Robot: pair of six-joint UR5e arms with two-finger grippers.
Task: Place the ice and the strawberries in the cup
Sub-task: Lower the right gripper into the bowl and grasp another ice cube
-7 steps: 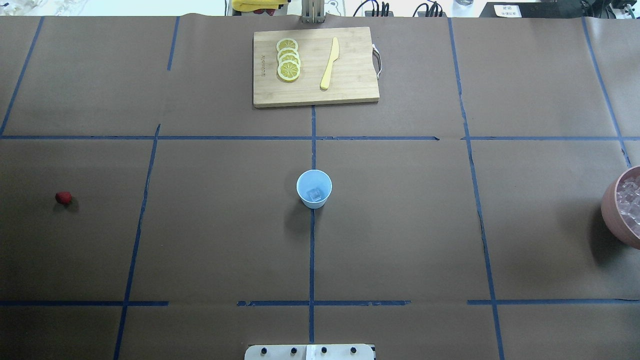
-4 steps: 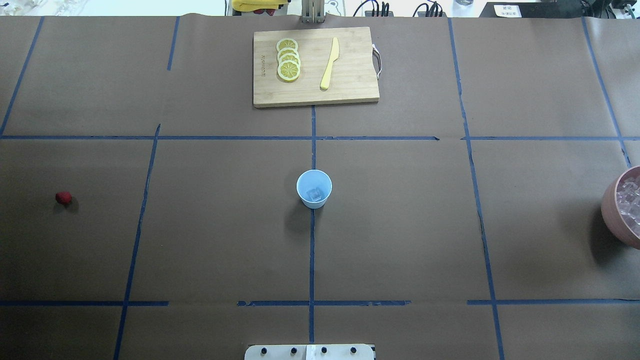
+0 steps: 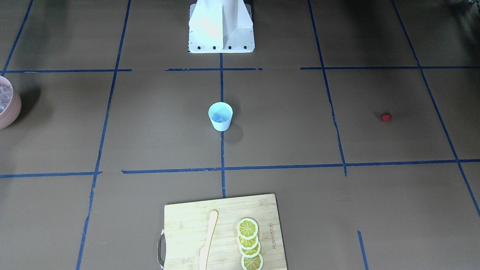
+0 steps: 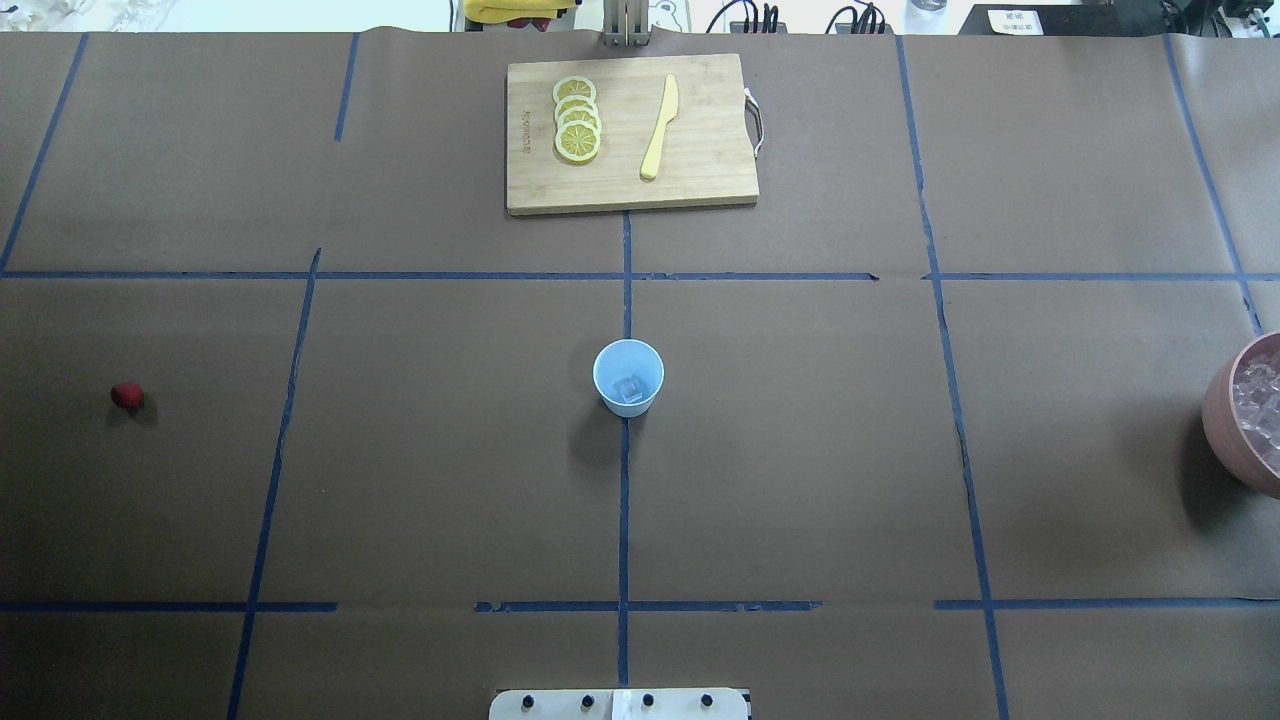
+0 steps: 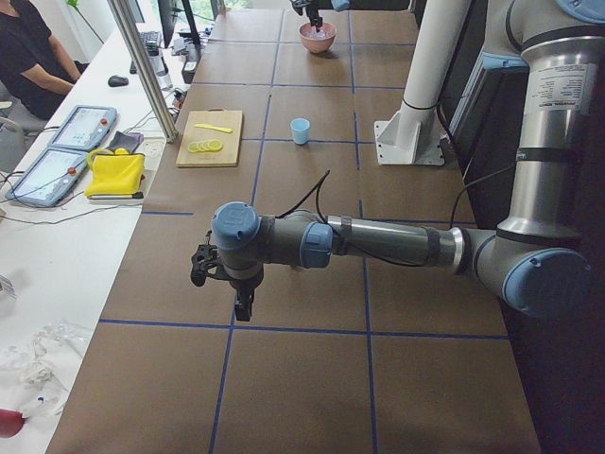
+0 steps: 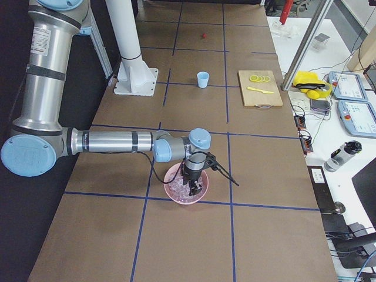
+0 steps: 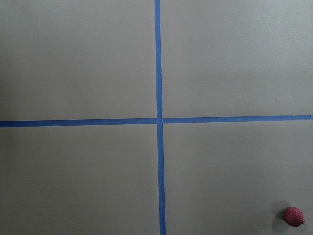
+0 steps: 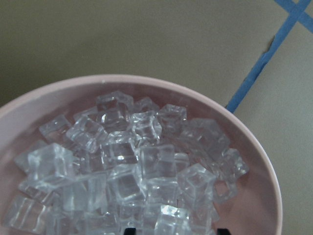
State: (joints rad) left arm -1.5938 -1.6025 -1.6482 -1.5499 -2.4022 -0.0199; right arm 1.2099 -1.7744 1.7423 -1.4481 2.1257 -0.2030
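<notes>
The pale-blue cup (image 4: 628,377) stands upright at the table's middle with one ice cube (image 4: 629,390) in it; it also shows in the front view (image 3: 220,116). The strawberry (image 4: 127,396) lies alone on the far left, and at the bottom right corner of the left wrist view (image 7: 294,216). More ice (image 8: 127,171) fills the pink bowl (image 8: 254,147). My right gripper (image 6: 191,183) hangs just above the ice; its fingertips (image 8: 129,230) stand apart at that view's bottom edge. My left gripper (image 5: 244,310) hovers over the table near the strawberry; I cannot tell if it is open.
The pink bowl (image 4: 1225,420) sits at the top view's right edge. A wooden cutting board (image 4: 700,180) with lemon slices (image 4: 577,120) and a yellow knife (image 4: 660,128) lies at the far middle. The robot's base plate (image 4: 618,704) is at the near edge.
</notes>
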